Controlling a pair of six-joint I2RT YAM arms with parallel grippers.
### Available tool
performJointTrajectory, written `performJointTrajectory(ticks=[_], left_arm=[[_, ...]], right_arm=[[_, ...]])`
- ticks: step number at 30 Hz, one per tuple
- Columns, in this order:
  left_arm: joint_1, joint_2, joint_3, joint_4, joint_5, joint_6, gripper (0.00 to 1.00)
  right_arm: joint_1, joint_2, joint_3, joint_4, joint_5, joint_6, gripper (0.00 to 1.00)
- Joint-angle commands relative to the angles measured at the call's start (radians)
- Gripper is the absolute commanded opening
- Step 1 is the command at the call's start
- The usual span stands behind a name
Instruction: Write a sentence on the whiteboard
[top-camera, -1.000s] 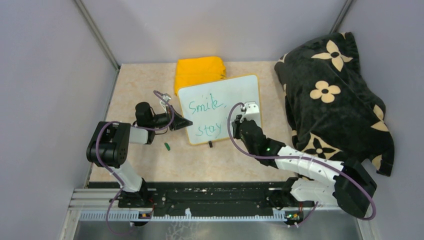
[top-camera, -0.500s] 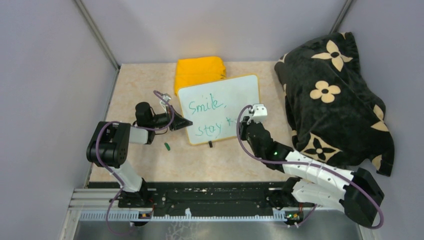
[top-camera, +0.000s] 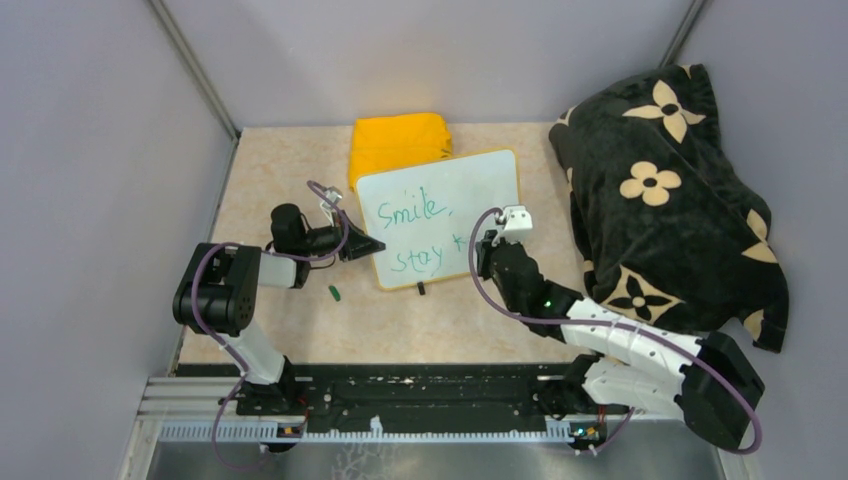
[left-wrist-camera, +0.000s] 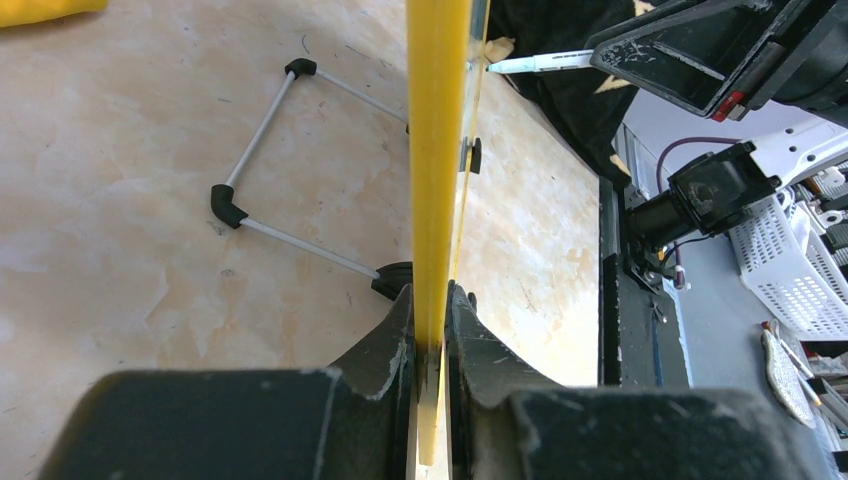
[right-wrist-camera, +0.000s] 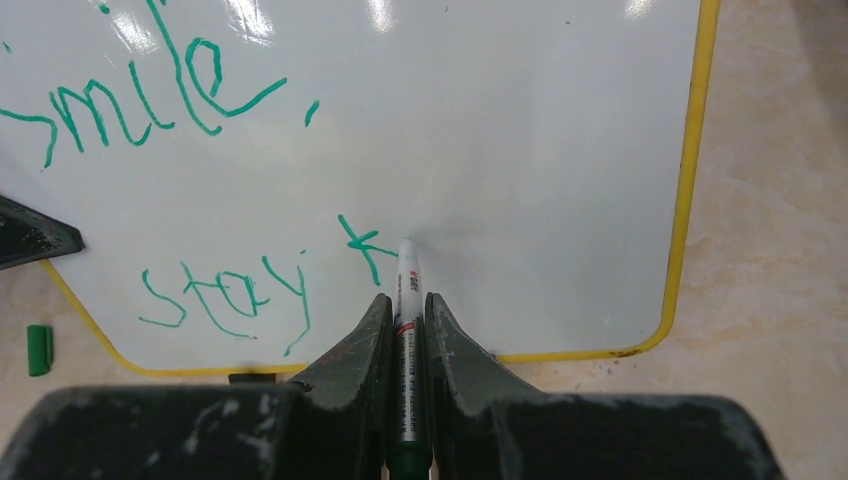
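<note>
Nearest to us, a bare strip of tabletop (top-camera: 440, 325) lies between the arm bases and the whiteboard (top-camera: 480, 185), with a small green cap (top-camera: 334, 292) lying loose just off the board's near left corner. The left tool (left-wrist-camera: 432, 330) is pressed together on the board's yellow left edge. The board stands propped on a wire stand (left-wrist-camera: 228, 205). The right tool (right-wrist-camera: 405, 305) pinches a marker (right-wrist-camera: 408, 270) whose tip touches the white surface just right of "stay", at a half-formed letter. The sentence (right-wrist-camera: 160, 90) runs in green over two lines and reaches just past the board's middle, so the right end is blank. To the right, a black flowered blanket (top-camera: 660, 180) crowds the board's edge with only a narrow gap. To the left there is open tabletop up to the wall. Beyond the board, a folded yellow cloth (top-camera: 398, 140) lies against its far edge.
</note>
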Motion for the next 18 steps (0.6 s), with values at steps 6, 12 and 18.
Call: performJointTrajectory(ticks=[6, 12, 18], left_arm=[[-0.017, 0.013, -0.002, -0.082, -0.062, 0.053, 0.00], [-0.017, 0.014, -0.002, -0.084, -0.061, 0.053, 0.00], [-0.016, 0.012, -0.002, -0.083, -0.062, 0.053, 0.00]], right_arm=[[-0.022, 0.028, 0.055, 0.063, 0.005, -0.008, 0.00], [-0.026, 0.030, 0.034, 0.053, 0.002, 0.010, 0.00], [-0.026, 0.011, 0.000, 0.036, -0.001, 0.029, 0.00]])
